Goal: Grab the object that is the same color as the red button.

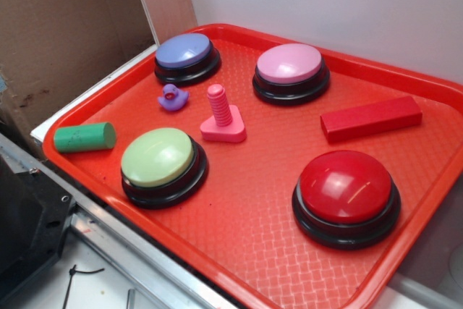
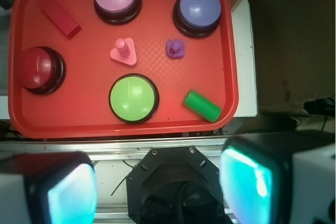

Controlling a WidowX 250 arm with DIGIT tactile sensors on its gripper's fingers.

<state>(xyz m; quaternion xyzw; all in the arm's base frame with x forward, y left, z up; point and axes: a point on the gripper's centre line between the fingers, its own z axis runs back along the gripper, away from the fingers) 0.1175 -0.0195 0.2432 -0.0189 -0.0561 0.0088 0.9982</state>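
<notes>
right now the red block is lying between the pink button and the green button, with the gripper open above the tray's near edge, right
Not quite: the red block lies between the pink button and the red button, not the green one, as the exterior view shows. The gripper is indeed open, off the tray's near edge.

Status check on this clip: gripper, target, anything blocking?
Gripper open, empty, high above the tray's near edge. Red block lying flat, untouched, between the pink button and the red button. Nothing on or against the block.

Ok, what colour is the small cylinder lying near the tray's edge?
Green. The cylinder shows best in the exterior view, lying on its side at the tray edge.
</notes>
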